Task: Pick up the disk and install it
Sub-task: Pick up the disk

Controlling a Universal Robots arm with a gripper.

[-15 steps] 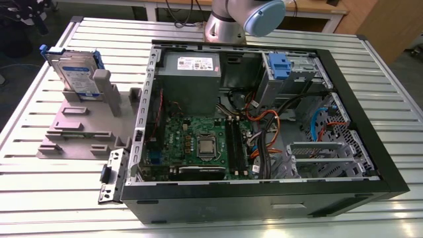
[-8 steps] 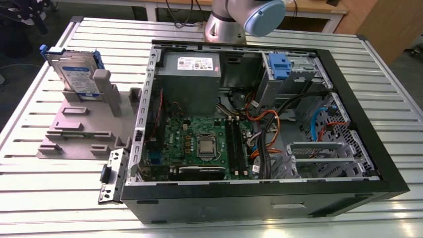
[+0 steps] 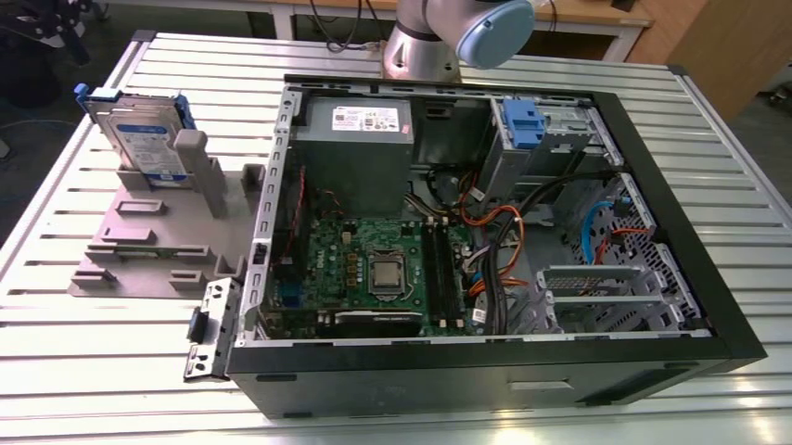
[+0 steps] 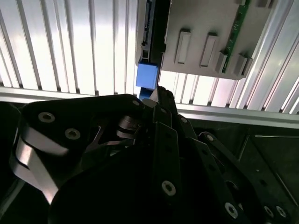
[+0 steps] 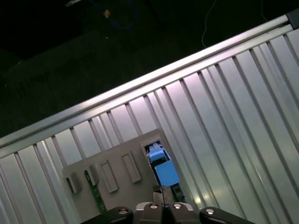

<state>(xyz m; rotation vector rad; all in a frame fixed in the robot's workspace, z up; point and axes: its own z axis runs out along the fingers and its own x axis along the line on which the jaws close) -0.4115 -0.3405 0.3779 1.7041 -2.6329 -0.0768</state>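
While the tool hovers clenched (mostly shadowed), the disk stands in its grey holder.

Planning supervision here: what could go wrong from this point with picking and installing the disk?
The silver hard drive in its blue carrier bracket stands on edge in the grey plastic holder; an off-centre descent by the gripper might tip it.
Orange and black cables crowd the open black computer case; the drive could snag there.
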